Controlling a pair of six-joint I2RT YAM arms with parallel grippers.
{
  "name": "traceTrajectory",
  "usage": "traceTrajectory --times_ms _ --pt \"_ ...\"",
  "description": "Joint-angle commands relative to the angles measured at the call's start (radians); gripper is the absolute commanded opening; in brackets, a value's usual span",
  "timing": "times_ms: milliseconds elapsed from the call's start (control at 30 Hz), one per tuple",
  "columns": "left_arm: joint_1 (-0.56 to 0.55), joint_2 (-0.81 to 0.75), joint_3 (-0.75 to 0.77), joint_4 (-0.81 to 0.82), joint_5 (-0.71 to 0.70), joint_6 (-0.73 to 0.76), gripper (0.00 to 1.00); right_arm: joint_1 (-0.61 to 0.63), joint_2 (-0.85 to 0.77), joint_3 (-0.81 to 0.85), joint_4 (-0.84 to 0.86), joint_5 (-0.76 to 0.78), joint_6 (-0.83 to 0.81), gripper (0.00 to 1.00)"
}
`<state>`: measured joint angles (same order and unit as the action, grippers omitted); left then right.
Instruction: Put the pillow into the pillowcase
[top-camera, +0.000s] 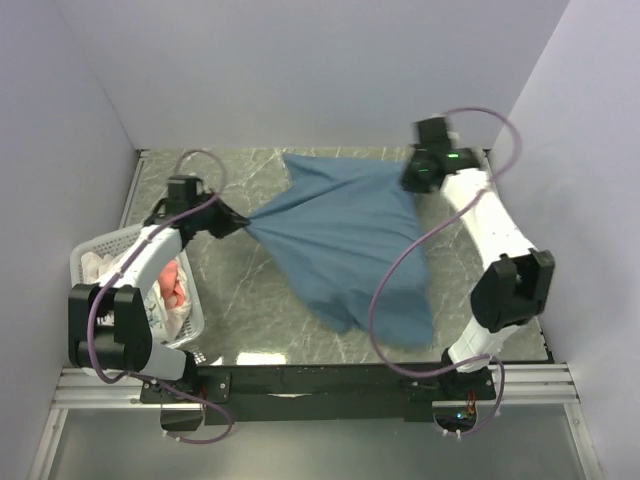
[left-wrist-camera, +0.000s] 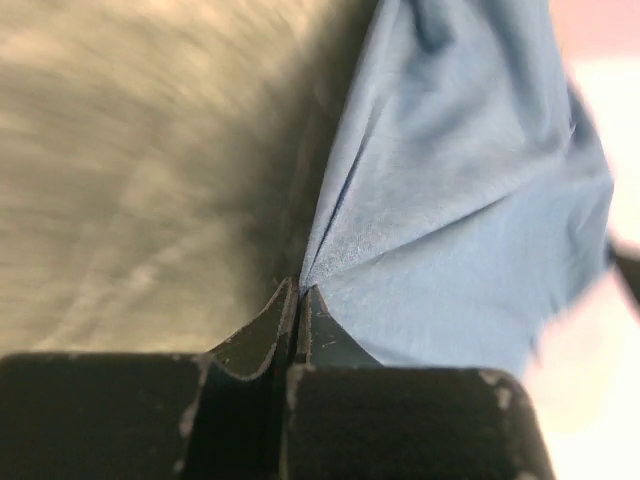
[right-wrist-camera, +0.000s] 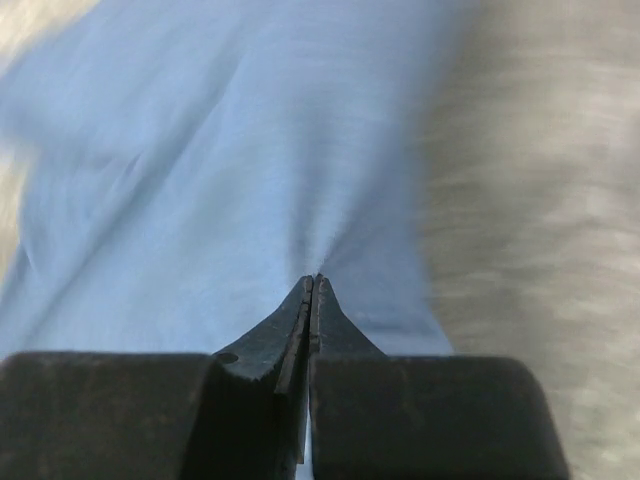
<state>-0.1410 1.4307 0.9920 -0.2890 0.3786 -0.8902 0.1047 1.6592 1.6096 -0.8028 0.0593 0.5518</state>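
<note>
Desk (top-camera: 240, 300), marbled grey-green, is seen lying beneath both grippers. Above it the blue pillowcase (top-camera: 340, 240) is stretched from one gripper to the other, its upper edge drawn taut and its bulk sagging below and inward of the right gripper, toward the arm bases. A white basket (top-camera: 92, 256) holding pale and pink items is set just outward of the left gripper. The left gripper (top-camera: 240, 222) is pressed together on the gathered left edge of the fabric, and the right gripper (top-camera: 412, 180) is pinched near the far right corner; both wrist views confirm cloth caught at the fingertips.

For this step, both pinches are best held firm and level, with tension shared evenly so that neither side is tugged free.

The pillow cannot be made out. The fullness at the sagging end suggests it may be inside the case, but this cannot be confirmed. The case's opening is not shown, and both wrist views are blurred.
</note>
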Motion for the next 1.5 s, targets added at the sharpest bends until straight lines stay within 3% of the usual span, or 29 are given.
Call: traceTrajectory --times_ms 0,33,67,167,233,367,600,667,700,733,767,800,900,1000,1100,1233,1400,1467 --pt "0.169 -0.064 -0.015 0.056 -0.001 -0.03 0.01 0.296 0.023 0.147 0.044 0.108 -0.039 0.0" --pt "0.147 -0.052 -0.018 0.071 0.011 -0.035 0.01 0.282 0.033 0.133 0.037 0.137 -0.047 0.0" --pt "0.1 -0.049 -0.027 0.094 0.019 -0.038 0.01 0.194 0.027 0.11 0.042 0.149 -0.056 0.0" --pt "-0.116 -0.01 0.002 0.054 -0.111 -0.015 0.01 -0.058 -0.012 -0.013 0.132 -0.001 -0.026 0.0" --pt "-0.169 0.017 -0.001 0.057 -0.124 -0.021 0.01 -0.091 0.029 0.025 0.091 -0.047 -0.03 0.0" --pt "-0.091 -0.01 -0.09 0.093 -0.107 -0.041 0.01 -0.025 0.094 0.099 0.079 -0.035 -0.053 0.0" --pt "0.026 0.025 -0.027 0.07 -0.066 -0.021 0.06 0.079 0.099 0.063 0.105 -0.052 -0.078 0.0" --pt "0.026 0.028 -0.03 0.086 -0.066 -0.018 0.18 0.099 0.054 -0.027 0.143 -0.029 -0.087 0.14" --pt "0.021 0.028 -0.038 0.094 -0.055 -0.016 0.41 0.101 0.007 -0.062 0.155 -0.029 -0.087 0.22" --pt "-0.001 0.02 -0.047 0.105 -0.046 -0.009 0.48 0.098 -0.016 -0.097 0.178 -0.027 -0.087 0.38" --pt "-0.023 0.014 -0.052 0.109 -0.046 0.005 0.53 0.098 -0.041 -0.134 0.189 -0.024 -0.087 0.45" --pt "-0.049 -0.002 -0.046 0.082 -0.093 0.042 0.64 0.098 -0.091 -0.207 0.201 -0.024 -0.085 0.5" --pt "-0.23 -0.056 -0.006 -0.013 -0.232 0.108 0.77 0.112 -0.233 -0.388 0.254 -0.004 -0.078 0.64" --pt "-0.375 -0.169 -0.081 -0.036 -0.41 0.065 0.8 0.173 -0.41 -0.592 0.31 -0.016 -0.059 0.74" --pt "-0.498 -0.325 -0.212 -0.065 -0.521 -0.039 0.8 0.315 -0.521 -0.743 0.338 0.071 -0.052 0.88" --pt "-0.659 -0.472 -0.352 -0.139 -0.665 -0.173 0.81 0.366 -0.512 -0.864 0.411 0.057 -0.035 0.95" --pt "-0.846 -0.454 -0.43 -0.15 -0.684 -0.277 0.86 0.378 -0.339 -0.829 0.458 0.027 -0.046 0.9" --pt "-0.885 -0.4 -0.447 -0.13 -0.685 -0.296 0.87 0.378 -0.317 -0.783 0.439 -0.002 -0.039 0.6"
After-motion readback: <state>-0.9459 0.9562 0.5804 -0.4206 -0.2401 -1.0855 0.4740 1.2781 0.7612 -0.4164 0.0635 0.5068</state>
